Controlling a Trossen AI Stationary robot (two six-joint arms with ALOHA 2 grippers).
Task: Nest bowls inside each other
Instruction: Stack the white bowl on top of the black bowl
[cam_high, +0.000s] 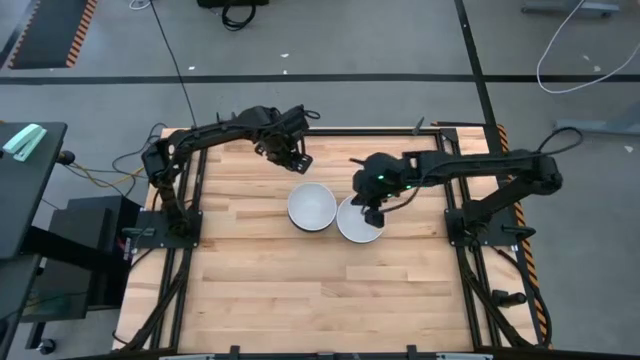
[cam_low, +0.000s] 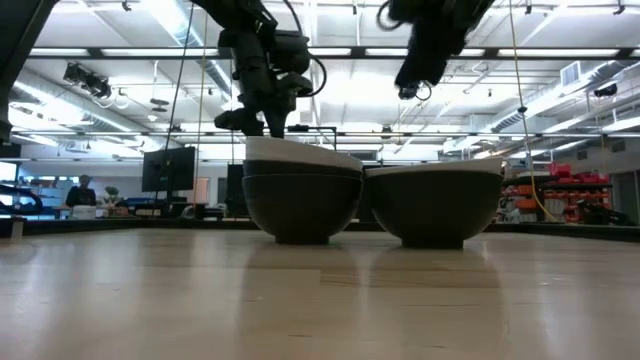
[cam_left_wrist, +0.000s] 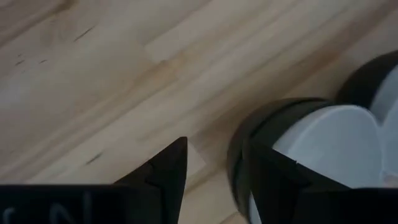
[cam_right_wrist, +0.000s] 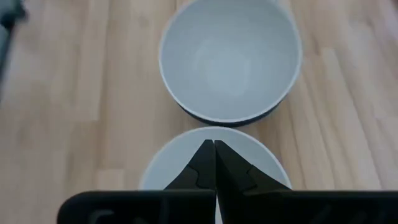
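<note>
Two bowl stacks stand side by side mid-table. In the left stack (cam_high: 312, 207) (cam_low: 302, 195) a white bowl sits inside black ones, and the left wrist view shows two dark rims (cam_left_wrist: 245, 146) around it. In the right stack (cam_high: 358, 226) (cam_low: 435, 205) a white bowl (cam_right_wrist: 165, 171) sits low in a black one. My left gripper (cam_high: 293, 157) (cam_left_wrist: 217, 171) is open, hovering just beyond the left stack's far side. My right gripper (cam_high: 372, 210) (cam_right_wrist: 214, 155) is shut, raised above the right stack (cam_low: 412, 80).
The wooden table (cam_high: 260, 290) shows bare boards on the near half and to the left of the stacks. The stacks stand almost rim to rim. A black frame (cam_high: 180, 300) runs along the table's edges, and the arm bases stand at the left and right sides.
</note>
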